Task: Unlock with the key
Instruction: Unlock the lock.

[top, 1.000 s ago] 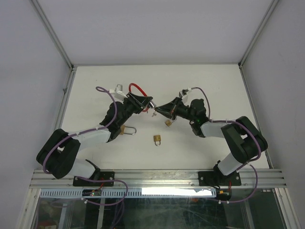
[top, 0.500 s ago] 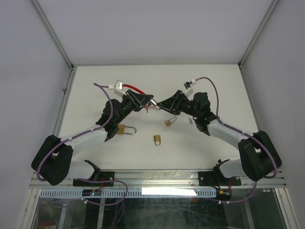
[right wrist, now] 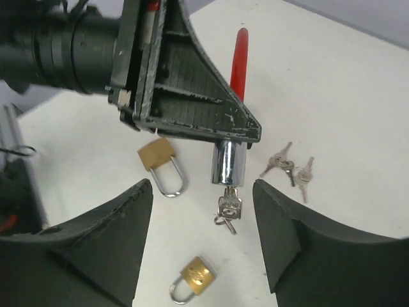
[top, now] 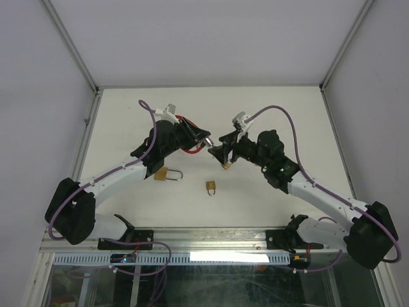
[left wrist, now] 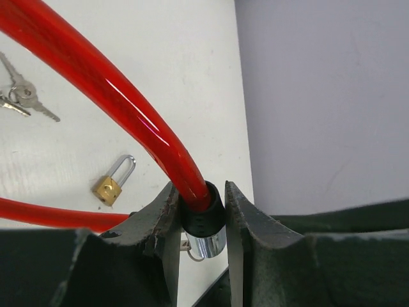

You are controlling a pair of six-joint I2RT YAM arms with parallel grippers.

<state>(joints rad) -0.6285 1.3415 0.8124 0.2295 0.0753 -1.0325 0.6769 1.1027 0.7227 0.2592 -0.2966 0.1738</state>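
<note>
From above, the left claw (top: 197, 135) holds the lock (top: 207, 140) over the middle of the table (top: 268, 102). The red cable (top: 185, 119) loops away behind it to the far left. The lock's long axis lies about left to right, and its free end points right at the right claw (top: 218, 146), which is just beside it. Three padlocks lie on the near side, one (top: 167, 173) of them under the left arm. In the left wrist view, both fingers (left wrist: 163, 217) are closed firmly on the black collar (left wrist: 203, 214) where the cable enters the chrome body. In the right wrist view, the chrome body points down in the picture, toward this camera. The key (right wrist: 229, 206) sits in its lower end on the same axis, with a small ring hanging from it. The right claw is wide open and holds nothing. Its fingers stand on either side of the key and touch neither the key nor the lock. Spare keys (right wrist: 291, 167) lie on the table to the right. I think the danger is in the closing. If the fingers catch the loose ring and not the flat head of the key, the turn will only twist the ring. If they close off the axis, they could push the key sideways and jam it. The round collar could also turn in the left claw, because it is smooth, and then the key would not turn inside the lock.
</note>
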